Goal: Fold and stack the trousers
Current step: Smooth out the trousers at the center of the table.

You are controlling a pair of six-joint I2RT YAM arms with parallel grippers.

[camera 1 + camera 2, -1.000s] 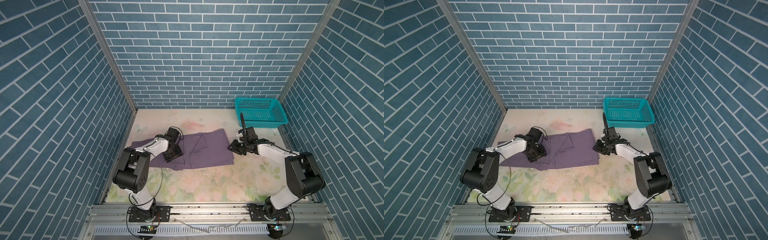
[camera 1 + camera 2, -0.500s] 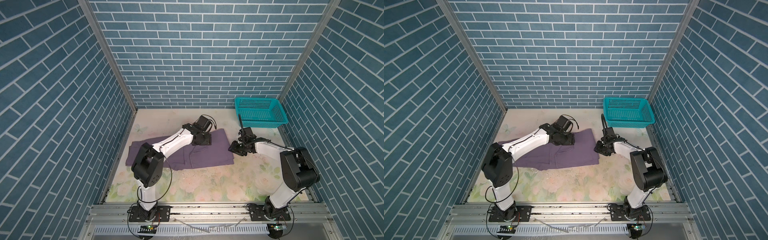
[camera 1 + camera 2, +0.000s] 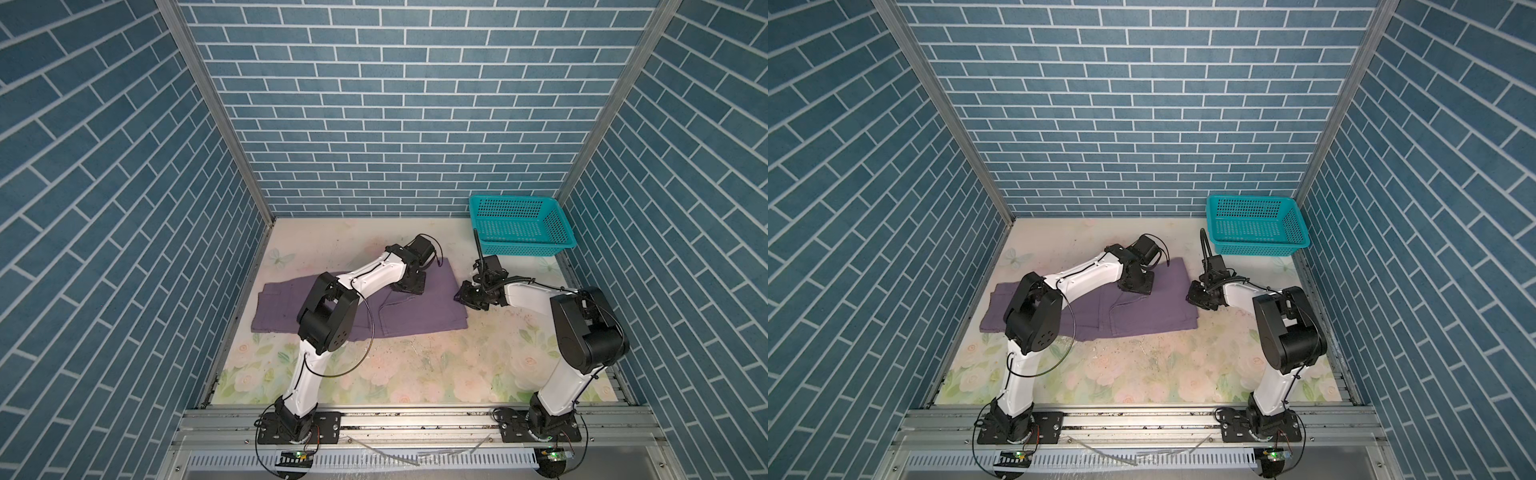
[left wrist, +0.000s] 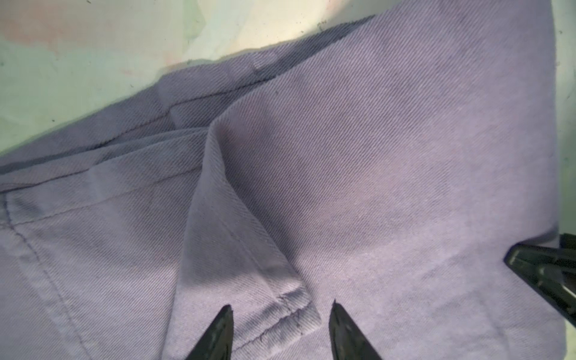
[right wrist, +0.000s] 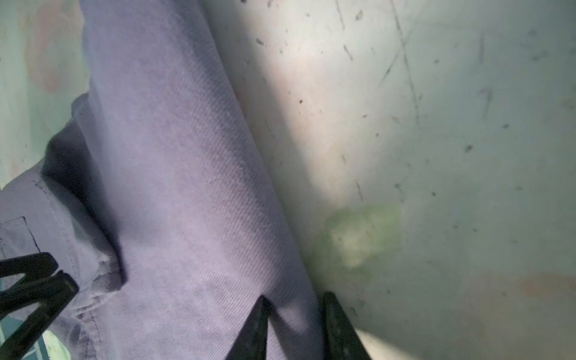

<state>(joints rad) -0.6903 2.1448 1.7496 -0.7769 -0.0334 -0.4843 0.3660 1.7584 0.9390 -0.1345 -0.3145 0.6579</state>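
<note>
The mauve trousers (image 3: 419,316) (image 3: 1154,307) lie flat and partly folded across the floral table in both top views. My left gripper (image 3: 409,286) (image 3: 1136,286) points down on their far middle part. In the left wrist view its jaws (image 4: 282,307) stand apart, astride a stitched hem of a raised fold of the trousers (image 4: 374,156). My right gripper (image 3: 463,296) (image 3: 1194,297) sits at the trousers' right edge. In the right wrist view it (image 5: 294,297) is open astride that edge of the cloth (image 5: 174,156), which lies between the fingers.
A teal perforated basket (image 3: 521,226) (image 3: 1256,224) stands at the back right corner, just behind the right arm. Blue brick walls close in three sides. The floral table (image 3: 415,374) shows bare in front of the trousers.
My left arm has swung from the trousers' left part to their far middle, close to the right gripper. The right gripper has stayed at the right edge of the cloth.
</note>
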